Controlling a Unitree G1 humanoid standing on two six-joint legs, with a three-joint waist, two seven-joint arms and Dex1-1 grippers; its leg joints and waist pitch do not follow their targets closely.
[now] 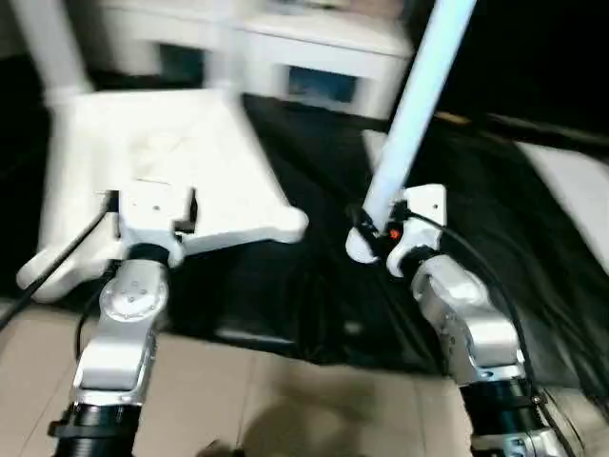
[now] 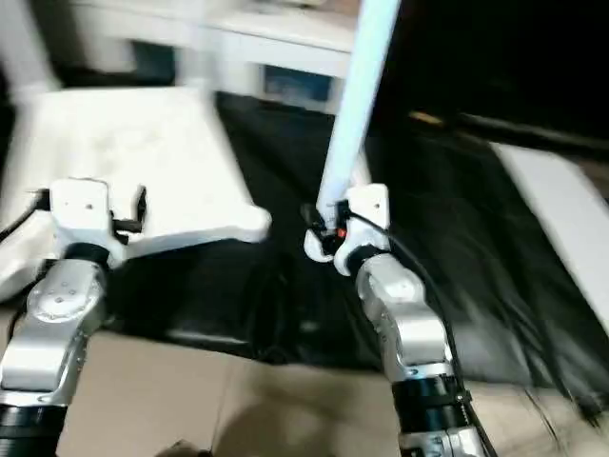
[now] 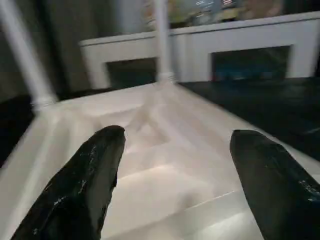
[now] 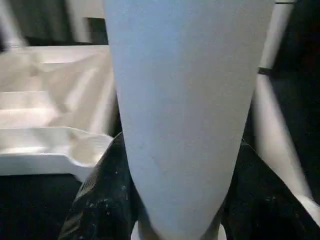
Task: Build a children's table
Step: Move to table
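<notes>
Lying underside-up on the black sheet [image 1: 314, 314] at far left, the white plastic rectangular table top [image 1: 162, 162], two tapered white legs already standing in its far corner sockets. Left gripper [image 3: 175, 175] spread wide and empty just over its near edge, probably to steady it. Further right, bare near corner socket [image 1: 285, 226]. Right gripper [image 1: 376, 228] clamped on a long tapered white tube leg [image 1: 414, 105], held upright, seemingly for seating there.

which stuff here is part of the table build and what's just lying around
Part of the job:
- table top, two legs already standing in its far corners
- leg clamped in the right gripper
- leg lying on the sheet

Lying about:
- white cabinet
- black sheet
</notes>
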